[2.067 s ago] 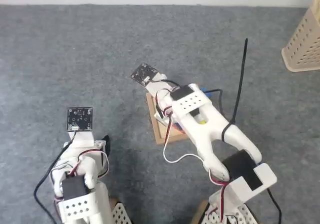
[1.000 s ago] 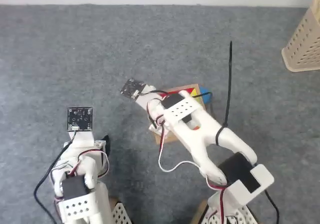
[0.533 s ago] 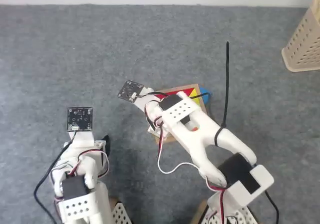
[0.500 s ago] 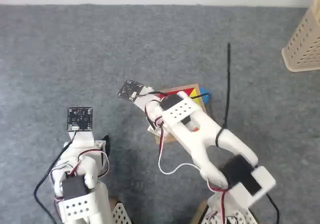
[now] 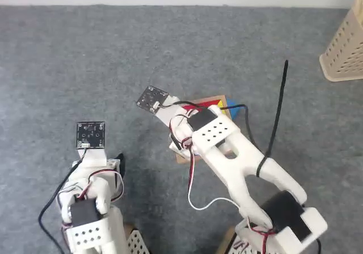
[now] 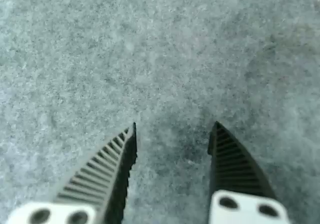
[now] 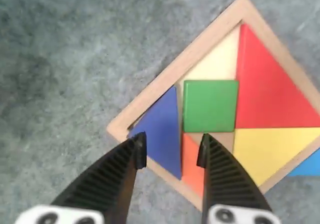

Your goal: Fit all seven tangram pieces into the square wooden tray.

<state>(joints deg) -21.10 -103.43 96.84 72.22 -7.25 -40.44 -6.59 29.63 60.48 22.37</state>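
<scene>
In the right wrist view the square wooden tray holds a red triangle, a green square, a yellow triangle, a cream triangle, a dark blue piece and an orange piece. A light blue piece lies at the tray's rim. My right gripper hangs open just above the dark blue and orange pieces, holding nothing. From above, the right arm covers most of the tray. My left gripper is open over bare carpet.
Grey carpet covers the whole work surface. A beige perforated basket stands at the far right edge. The left arm sits folded at the lower left, well apart from the tray. A black cable rises from the right arm.
The right arm has swung left over the tray, uncovering its far right corner, and its base link has since shifted to the right. The left arm has not moved.
</scene>
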